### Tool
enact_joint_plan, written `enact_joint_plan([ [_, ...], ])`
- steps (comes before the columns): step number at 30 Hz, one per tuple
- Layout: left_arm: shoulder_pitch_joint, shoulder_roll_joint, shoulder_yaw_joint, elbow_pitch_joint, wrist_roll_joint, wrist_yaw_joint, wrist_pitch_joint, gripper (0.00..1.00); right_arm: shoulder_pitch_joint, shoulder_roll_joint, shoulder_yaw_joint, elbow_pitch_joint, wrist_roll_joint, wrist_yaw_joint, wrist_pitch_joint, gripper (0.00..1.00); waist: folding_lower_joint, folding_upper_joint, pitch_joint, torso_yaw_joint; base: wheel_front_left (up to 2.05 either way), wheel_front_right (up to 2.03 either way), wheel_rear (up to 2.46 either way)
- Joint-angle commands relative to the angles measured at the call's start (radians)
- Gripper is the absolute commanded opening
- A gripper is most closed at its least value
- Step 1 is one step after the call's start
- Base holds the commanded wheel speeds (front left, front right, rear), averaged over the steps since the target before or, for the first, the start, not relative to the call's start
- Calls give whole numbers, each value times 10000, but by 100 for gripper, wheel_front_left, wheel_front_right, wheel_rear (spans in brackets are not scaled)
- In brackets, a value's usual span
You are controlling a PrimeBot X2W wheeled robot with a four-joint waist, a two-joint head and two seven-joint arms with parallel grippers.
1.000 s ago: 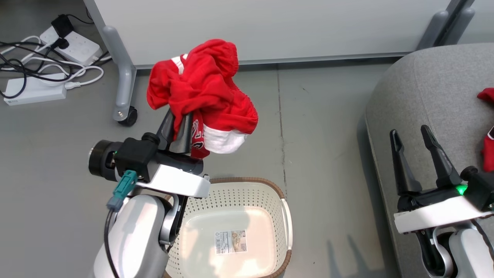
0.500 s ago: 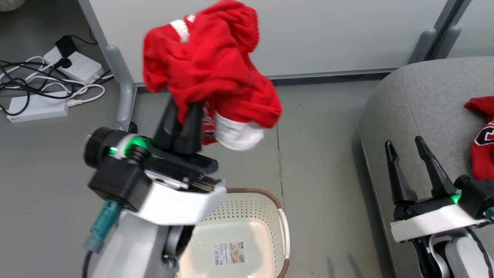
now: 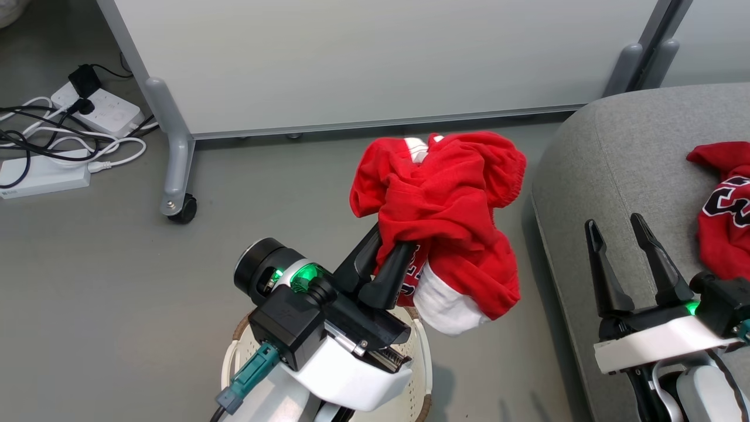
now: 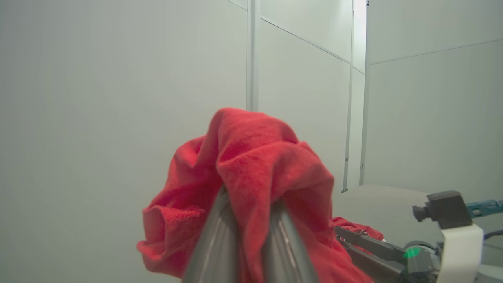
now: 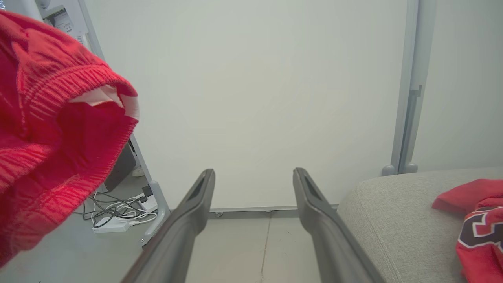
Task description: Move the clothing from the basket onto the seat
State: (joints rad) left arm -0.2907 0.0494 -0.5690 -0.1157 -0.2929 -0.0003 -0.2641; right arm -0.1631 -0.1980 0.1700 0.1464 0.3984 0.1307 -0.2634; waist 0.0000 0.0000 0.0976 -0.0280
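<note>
While the left gripper (image 3: 391, 245) squeezes tight on a bunch of red clothing (image 3: 445, 217), the bunch hangs in the air between the basket (image 3: 420, 354) and the grey seat (image 3: 615, 158). The right gripper (image 3: 612, 221) has its fingers wide apart, holding nothing. Another red jersey (image 3: 723, 234) lies on the seat.

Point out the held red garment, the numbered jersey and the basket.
held red garment (image 3: 445, 205), head view, on its bunched red middle.
numbered jersey (image 3: 719, 249), head view, on the red cloth below the numerals.
basket (image 3: 423, 363), head view, on its right rim.
</note>
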Motion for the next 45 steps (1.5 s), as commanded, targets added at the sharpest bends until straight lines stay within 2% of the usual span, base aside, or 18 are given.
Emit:
enact_joint_plan([
  [1,23,27,12,50,9,-75,-4,0,78,-70,-24,27,34,2,-18,100,0,0,-7,-18,0,0,0],
  [19,-49,25,217,-46,69,-55,-4,0,-78,-90,-12,53,28,2,-18,100,0,0,20,-144,0,0,0],
  [30,-11,27,458,168,94,-133,-4,0,278,-484,45,53,-18,2,-18,100,0,0,73,-328,0,0,0],
  [37,-32,26,596,324,204,-166,-4,0,359,-953,604,-414,-224,2,-18,100,0,0,142,-437,0,0,0],
  [45,-81,28,623,461,247,-225,-4,0,108,-1876,2429,-1851,-367,2,-18,100,0,0,202,-470,0,0,0],
])
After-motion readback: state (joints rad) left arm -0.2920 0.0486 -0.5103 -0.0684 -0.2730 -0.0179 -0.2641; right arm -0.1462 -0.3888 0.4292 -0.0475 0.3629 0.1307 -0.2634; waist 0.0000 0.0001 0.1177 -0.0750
